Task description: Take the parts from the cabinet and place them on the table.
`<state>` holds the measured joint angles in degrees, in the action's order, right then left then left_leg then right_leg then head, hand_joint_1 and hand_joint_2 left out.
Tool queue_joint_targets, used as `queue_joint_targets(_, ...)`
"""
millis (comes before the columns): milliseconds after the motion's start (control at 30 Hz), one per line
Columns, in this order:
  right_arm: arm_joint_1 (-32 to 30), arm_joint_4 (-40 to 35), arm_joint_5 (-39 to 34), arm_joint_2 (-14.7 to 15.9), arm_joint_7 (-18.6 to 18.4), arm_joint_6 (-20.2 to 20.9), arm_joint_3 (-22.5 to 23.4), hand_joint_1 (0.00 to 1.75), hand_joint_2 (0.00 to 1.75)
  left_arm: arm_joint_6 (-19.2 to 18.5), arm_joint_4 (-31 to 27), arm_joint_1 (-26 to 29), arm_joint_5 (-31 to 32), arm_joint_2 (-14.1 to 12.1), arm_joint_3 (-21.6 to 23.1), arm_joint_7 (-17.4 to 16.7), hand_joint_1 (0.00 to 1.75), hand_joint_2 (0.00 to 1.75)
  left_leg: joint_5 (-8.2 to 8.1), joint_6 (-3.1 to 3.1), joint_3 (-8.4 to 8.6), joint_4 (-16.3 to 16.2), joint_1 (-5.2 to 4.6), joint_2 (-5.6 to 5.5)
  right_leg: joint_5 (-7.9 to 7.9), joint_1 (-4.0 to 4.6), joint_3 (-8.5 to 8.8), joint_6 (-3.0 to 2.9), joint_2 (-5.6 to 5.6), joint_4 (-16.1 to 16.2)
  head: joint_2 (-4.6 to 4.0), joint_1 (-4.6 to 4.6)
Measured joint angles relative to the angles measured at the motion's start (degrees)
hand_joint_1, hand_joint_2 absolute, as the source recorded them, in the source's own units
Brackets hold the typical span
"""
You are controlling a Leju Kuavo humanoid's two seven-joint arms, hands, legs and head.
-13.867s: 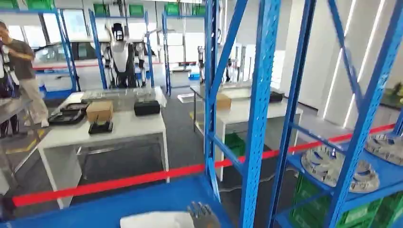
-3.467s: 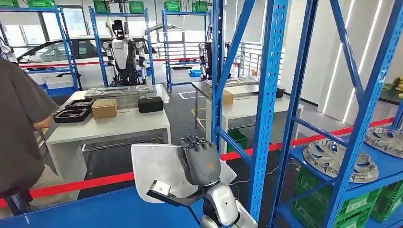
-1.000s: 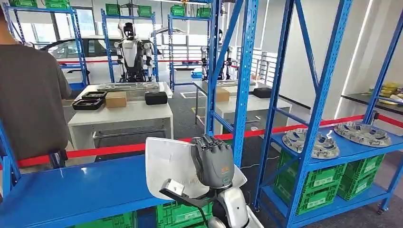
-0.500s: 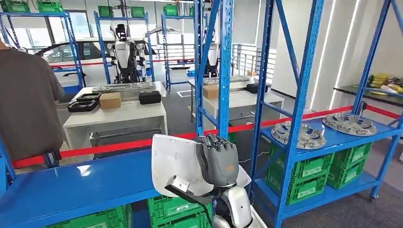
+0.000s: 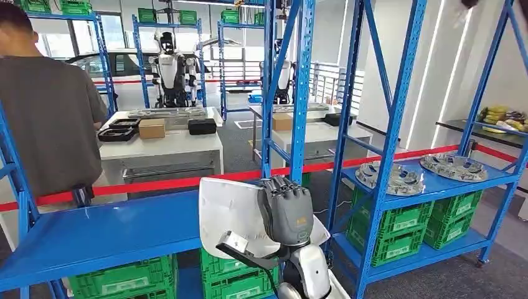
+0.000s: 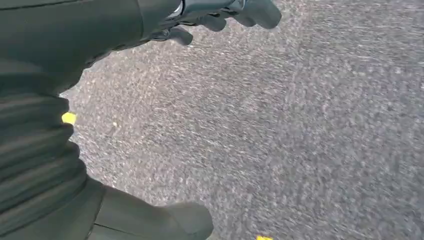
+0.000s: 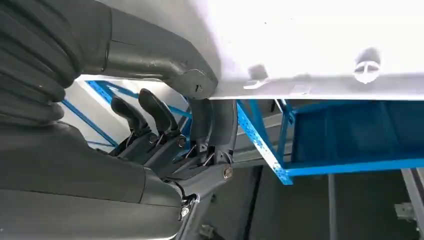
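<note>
We note the view has shifted slightly; the table (image 5: 187, 144) now sits at 11 o'clock. Right hand (image 5: 285, 210) still grips the white part (image 5: 230, 215); left hand (image 6: 220, 12) hangs loose, holding nothing. Carry underway.

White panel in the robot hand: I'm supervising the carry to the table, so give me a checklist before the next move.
1. Right robot hand holds the white moulded plastic panel: ok.
2. Panel lifted off the blue metal shelf: ok.
3. Left robot hand holds nothing: ok.
4. White table has bare space: ok.
5. Person in a grey shirt close to the route: not ok.
6. Grip firmness: cannot tell.
</note>
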<state>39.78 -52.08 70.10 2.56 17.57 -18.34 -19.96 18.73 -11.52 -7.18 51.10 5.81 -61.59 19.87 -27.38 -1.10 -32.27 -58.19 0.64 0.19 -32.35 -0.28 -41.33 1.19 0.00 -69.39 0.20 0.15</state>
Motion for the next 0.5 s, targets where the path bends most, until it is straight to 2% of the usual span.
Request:
queue_joint_targets(33, -0.1, 0.0, 0.0, 0.0, 0.0, 0.0, 0.0, 1.57, 1.75, 0.0, 0.0, 0.0, 0.0, 0.0, 0.0, 0.0, 0.00, 1.75, 0.52, 0.00, -0.77, -0.1, 0.00, 0.00, -1.98, -0.09, -1.41, 0.17, 0.00, -4.6, 0.00, 0.00)
queue_joint_targets(67, -0.3, 0.0, 0.0, 0.0, 0.0, 0.0, 0.0, 1.57, 1.75, 0.0, 0.0, 0.0, 0.0, 0.0, 0.0, 0.0, 0.00, 1.75, 0.96, 0.09, -1.44, -0.2, 0.00, 0.00, -2.46, -0.15, -1.87, 0.24, 0.00, -7.2, 0.00, 0.04)
queue_joint_targets(100, -0.5, 0.1, 0.0, 0.1, 0.0, 0.0, 0.0, 1.57, 1.75, 0.0, 0.0, 0.1, 0.0, 0.0, 0.0, 0.0, 0.00, 1.75, 1.39, 0.18, -2.10, -0.2, 0.01, -0.01, -1.44, -0.24, -0.93, 0.25, -0.01, -6.8, 0.00, 0.07)
queue_joint_targets(133, -0.5, 0.0, 0.0, 0.1, 0.0, 0.0, 0.0, 1.57, 1.75, 0.0, 0.0, 0.1, 0.0, 0.0, 0.0, 0.0, 0.00, 1.75, 1.73, 0.31, -2.61, -0.4, 0.02, -0.01, 0.25, -0.31, 1.30, 0.20, -0.02, -4.0, 0.00, 0.09)
queue_joint_targets(167, -0.4, 0.0, 0.0, 0.1, 0.0, 0.0, 0.0, 1.57, 1.75, 0.0, 0.0, 0.1, 0.0, 0.1, 0.0, 0.0, 0.00, 1.75, 2.00, 0.49, -3.04, -0.5, 0.05, -0.02, 2.02, -0.33, 4.64, 0.09, -0.03, 0.8, 0.00, 0.09)
queue_joint_targets(200, -0.3, 0.0, 0.0, 0.1, 0.0, 0.0, 0.0, 1.57, 1.75, 0.0, 0.0, 0.0, 0.0, 0.1, 0.0, 0.0, 0.00, 1.75, 2.21, 0.72, -3.29, -0.7, 0.07, -0.03, 3.28, -0.33, 8.75, -0.11, -0.03, 6.8, 0.00, 0.13)
queue_joint_targets(233, -0.2, 0.0, 0.0, 0.1, 0.0, 0.0, 0.0, 1.57, 1.75, 0.0, 0.0, 0.0, 0.0, 0.1, 0.0, 0.0, 0.00, 1.75, 2.43, 1.02, -3.47, -0.8, 0.03, -0.04, 1.75, -0.26, 11.22, -0.45, 0.01, 11.3, 0.00, 0.15)
queue_joint_targets(267, -0.4, 0.0, 0.1, 0.1, 0.0, 0.0, 0.0, 1.57, 1.75, 0.0, 0.0, 0.0, 0.1, 0.1, 0.0, 0.0, 0.00, 1.75, 2.84, 1.61, -3.44, -0.6, -0.01, -0.12, 3.05, 0.28, 10.95, -0.81, 0.15, 10.5, 0.00, -0.09)
queue_joint_targets(333, -0.3, 0.1, 0.1, 0.3, -0.1, 0.1, 0.1, 1.57, 1.75, 0.0, 0.0, -0.1, 0.3, 0.1, 0.0, 0.0, 0.00, 1.75, 3.41, 2.36, -3.56, -0.5, 0.10, -0.15, 2.92, 0.45, 10.57, -1.59, 0.23, 10.8, 0.00, 0.11)
queue_joint_targets(367, -0.3, 0.1, 0.1, 0.3, 0.0, 0.1, 0.1, 1.57, 1.75, 0.0, 0.0, 0.0, 0.4, 0.2, 0.0, 0.0, 0.00, 1.75, 3.88, 2.85, -3.65, -0.2, 0.04, -0.18, 3.35, 0.40, 10.26, -2.09, 0.23, 11.1, 0.00, 0.09)
queue_joint_targets(400, -0.3, 0.1, 0.1, 0.3, 0.1, 0.0, 0.1, 1.57, 1.75, 0.0, 0.0, 0.0, 0.5, 0.2, 0.0, 0.0, 0.00, 1.75, 3.77, 3.07, -4.06, -0.5, 0.10, -0.20, 4.18, -0.19, 10.05, -2.63, 0.12, 11.7, 0.00, -0.07)
queue_joint_targets(433, -0.2, 0.1, 0.0, 0.3, 0.1, 0.0, 0.1, 1.57, 1.75, 0.0, 0.0, -0.1, 0.6, 0.1, 0.0, 0.0, 0.00, 1.75, 1.91, 3.17, -4.91, -1.7, 0.09, -0.22, 4.65, -0.11, 9.66, -3.05, 0.10, 11.8, 0.00, -0.09)
queue_joint_targets(467, -0.3, 0.1, 0.0, 0.3, 0.1, -0.1, 0.1, 1.57, 1.75, 0.0, 0.0, -0.1, 0.7, 0.1, 0.1, 0.0, 0.00, 1.75, -1.08, 3.29, -6.04, -4.9, 0.11, -0.25, 5.09, -0.10, 9.08, -3.40, 0.10, 11.8, 0.00, -0.24)
queue_joint_targets(500, -0.4, 0.1, 0.0, 0.3, 0.0, -0.1, 0.1, 1.57, 1.75, 0.0, 0.0, -0.1, 0.8, 0.0, 0.1, 0.1, 0.00, 1.75, -4.14, 3.53, -7.57, -9.7, 0.11, -0.24, 5.46, -0.02, 8.48, -3.49, 0.13, 11.8, 0.00, -0.37)
